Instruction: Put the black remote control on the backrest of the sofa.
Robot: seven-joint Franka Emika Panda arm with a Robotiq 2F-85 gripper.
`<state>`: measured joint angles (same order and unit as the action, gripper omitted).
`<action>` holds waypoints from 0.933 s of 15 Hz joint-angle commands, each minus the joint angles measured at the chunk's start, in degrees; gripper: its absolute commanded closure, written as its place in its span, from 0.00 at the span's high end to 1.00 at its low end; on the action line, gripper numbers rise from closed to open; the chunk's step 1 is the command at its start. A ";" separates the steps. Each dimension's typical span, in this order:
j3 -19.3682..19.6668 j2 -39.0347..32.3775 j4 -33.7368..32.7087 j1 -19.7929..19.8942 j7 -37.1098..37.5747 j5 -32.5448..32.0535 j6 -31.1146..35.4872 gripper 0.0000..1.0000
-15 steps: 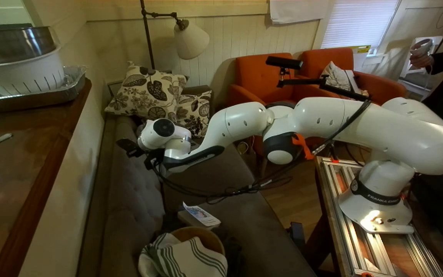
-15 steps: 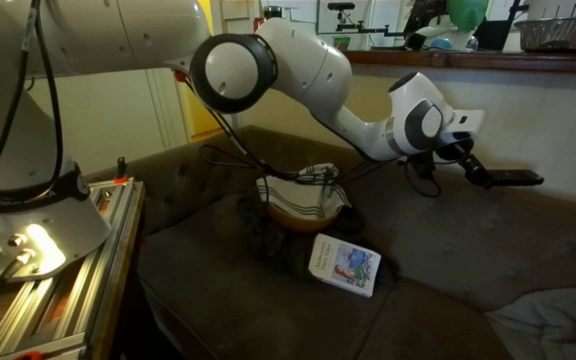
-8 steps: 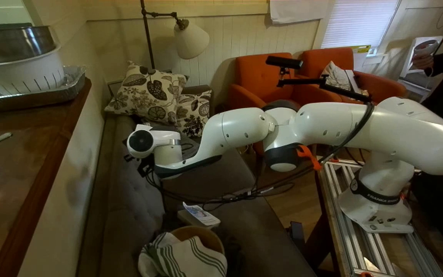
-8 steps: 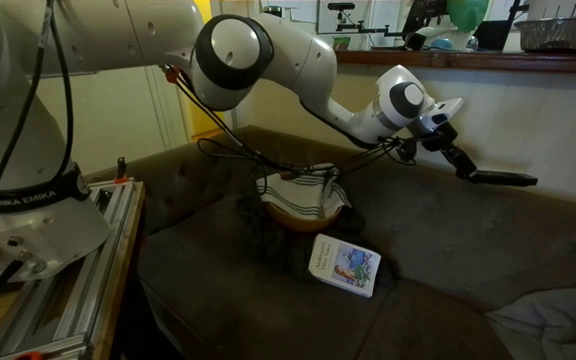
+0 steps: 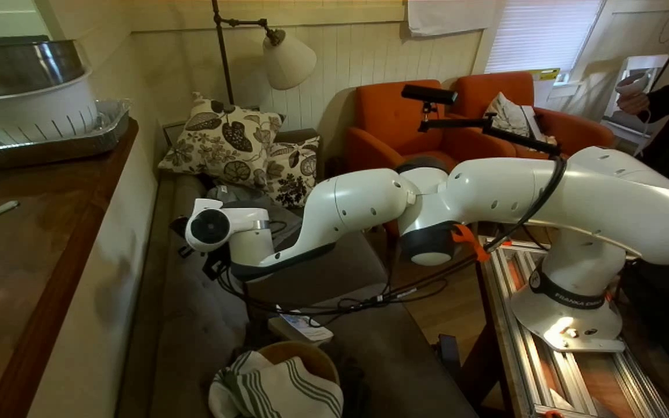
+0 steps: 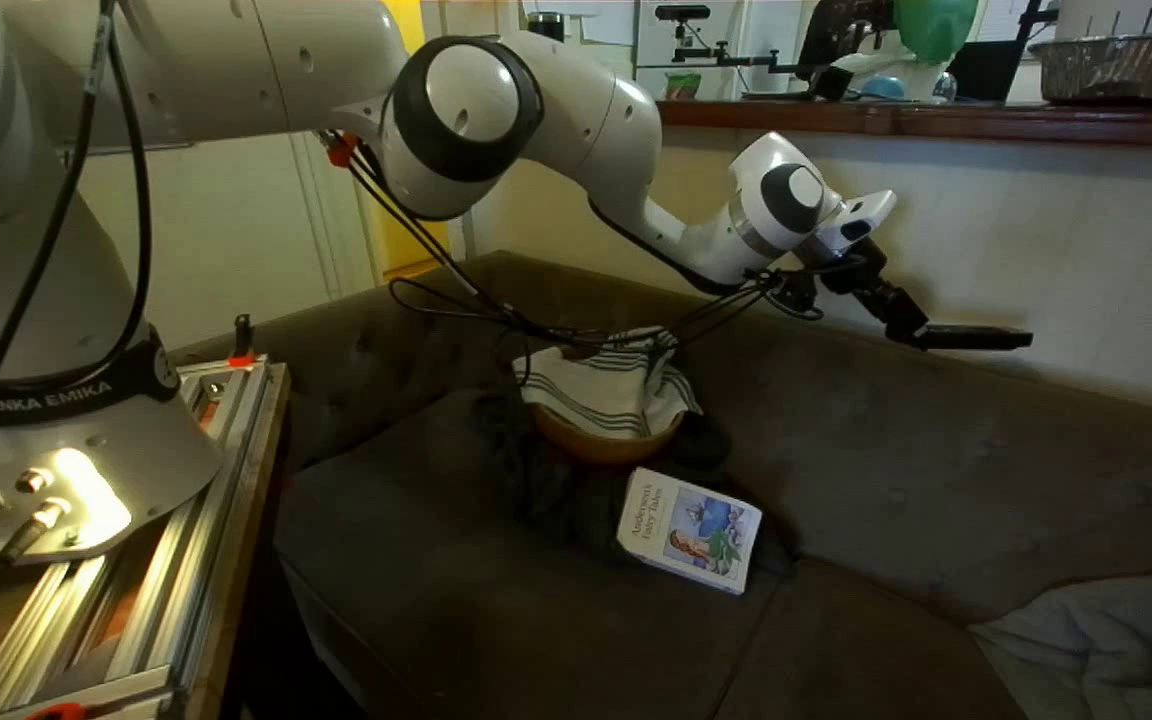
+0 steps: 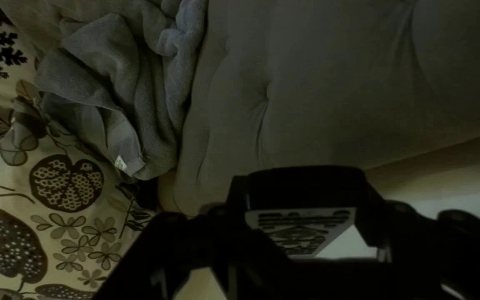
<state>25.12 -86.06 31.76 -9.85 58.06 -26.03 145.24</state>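
The black remote control [image 6: 984, 338] is gripped and juts out roughly level in an exterior view, over the top edge of the sofa's backrest [image 6: 936, 450]. My gripper [image 6: 921, 334] is shut on its near end. Seen from the wrist, the remote control [image 7: 306, 187] spans the space between both fingers [image 7: 236, 193], its button face partly showing. Tufted grey backrest fabric [image 7: 327, 104] lies beyond it. Whether the remote touches the backrest I cannot tell. The arm's wrist mostly hides gripper and remote in an exterior view, above the backrest [image 5: 195, 337].
Behind the backrest runs a wall with a wooden counter [image 5: 79, 232] above. Patterned pillows [image 5: 224, 136] and a grey blanket [image 7: 127, 83] sit at one sofa end. On the seat are a book [image 6: 691, 530] and a bowl with a striped towel [image 6: 606, 395]. Cables hang below the arm.
The wrist has tilted and shifted toward the counter side, carrying the remote. In an exterior view the remote has moved left and slightly up. The grip has stayed shut.
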 commanded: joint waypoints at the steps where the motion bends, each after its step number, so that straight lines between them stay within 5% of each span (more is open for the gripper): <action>1: -1.85 -0.06 1.20 1.07 -2.96 -1.41 6.38 0.37; 14: -9.62 -0.22 5.77 5.87 -17.92 0.53 21.61 0.37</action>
<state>17.77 -86.28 37.46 -5.06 43.39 -25.50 164.50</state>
